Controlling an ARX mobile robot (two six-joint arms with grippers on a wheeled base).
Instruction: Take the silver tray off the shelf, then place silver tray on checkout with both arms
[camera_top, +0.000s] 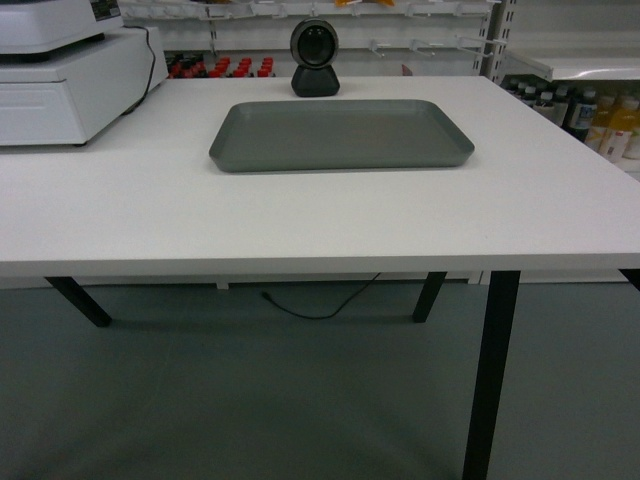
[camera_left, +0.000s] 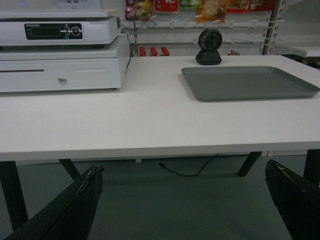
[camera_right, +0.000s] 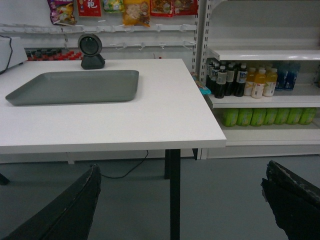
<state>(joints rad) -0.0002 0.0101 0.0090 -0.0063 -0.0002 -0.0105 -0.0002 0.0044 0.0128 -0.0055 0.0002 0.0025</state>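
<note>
the tray (camera_top: 340, 134) lies flat on the checkout (camera_top: 300, 215), in the far half of the top, a little right of the middle. it touches nothing else. just behind its far rim stands the round dark scanner (camera_top: 315, 58) on its black base, near the tray but apart from it. at the far left of the checkout sits a white cash register (camera_top: 65, 75) with a drawer, well apart from the tray.

no arm shows in the head view. in the left wrist view the left gripper (camera_left: 185, 200) hangs below the front edge of the checkout, its two black fingers (camera_left: 75, 205) spread wide with nothing between them. the right gripper (camera_right: 185, 200) is the same: fingers (camera_right: 290, 200) far apart, empty, low in front of the checkout's right end.

right of the checkout a shelf (camera_right: 265, 54) unit holds bottles (camera_right: 245, 82) of drinks. a black cable (camera_top: 320, 305) lies on the grey floor under the checkout.
</note>
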